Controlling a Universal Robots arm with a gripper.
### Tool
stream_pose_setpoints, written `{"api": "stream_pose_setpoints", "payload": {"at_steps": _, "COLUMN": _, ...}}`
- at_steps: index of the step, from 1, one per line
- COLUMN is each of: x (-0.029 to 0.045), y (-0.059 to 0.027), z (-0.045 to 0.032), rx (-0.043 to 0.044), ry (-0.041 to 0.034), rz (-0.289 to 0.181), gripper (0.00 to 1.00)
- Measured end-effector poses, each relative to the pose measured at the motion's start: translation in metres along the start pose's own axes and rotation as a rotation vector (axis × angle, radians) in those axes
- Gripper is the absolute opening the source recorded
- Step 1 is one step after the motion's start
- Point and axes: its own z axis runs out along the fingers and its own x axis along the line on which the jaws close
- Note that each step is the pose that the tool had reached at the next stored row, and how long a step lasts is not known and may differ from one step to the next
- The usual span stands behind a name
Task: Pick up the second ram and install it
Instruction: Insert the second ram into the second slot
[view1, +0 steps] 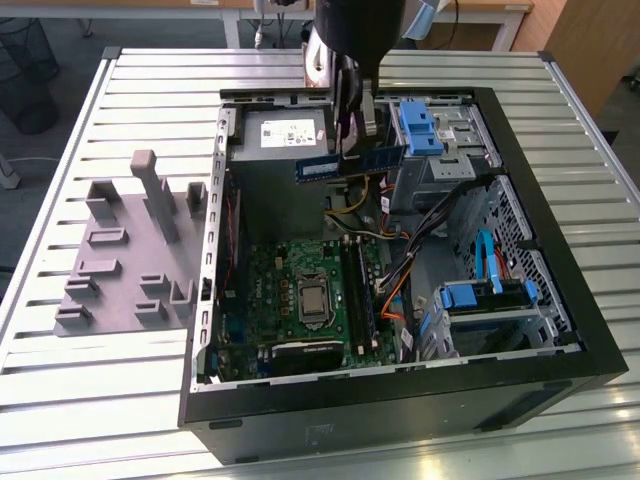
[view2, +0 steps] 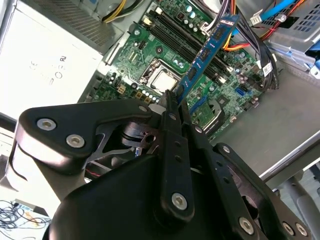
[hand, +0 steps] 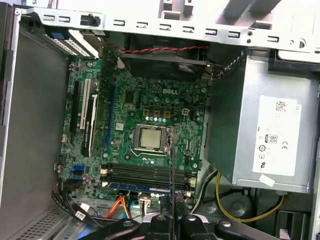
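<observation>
The second ram (view1: 350, 164) is a thin blue-green stick held level above the open computer case, over the power supply's edge. My gripper (view1: 352, 140) is shut on its top edge. In the second wrist view the ram (view2: 207, 50) juts out past the gripper (view2: 175, 97) and hangs over the motherboard (view2: 150, 55). In the first wrist view the ram (hand: 170, 165) shows edge-on as a thin line between the gripper (hand: 171, 220) fingers, crossing the black memory slots (hand: 145, 173). The slots (view1: 356, 290) lie well below the stick, beside the processor (view1: 312, 297).
The case's black rim (view1: 560, 300) surrounds the work area. A grey power supply (view1: 285, 130), blue drive cages (view1: 420, 125) and loose cables (view1: 400, 270) crowd the slots. A grey fixture tray (view1: 130, 250) with upright posts stands on the slatted table at the exterior view's left.
</observation>
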Motion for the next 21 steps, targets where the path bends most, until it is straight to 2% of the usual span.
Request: {"api": "stream_pose_setpoints", "payload": {"at_steps": 21, "x": 0.0, "y": 0.0, "z": 0.0, "rx": 0.0017, "ry": -0.0015, "rz": -0.112, "gripper": 0.14}}
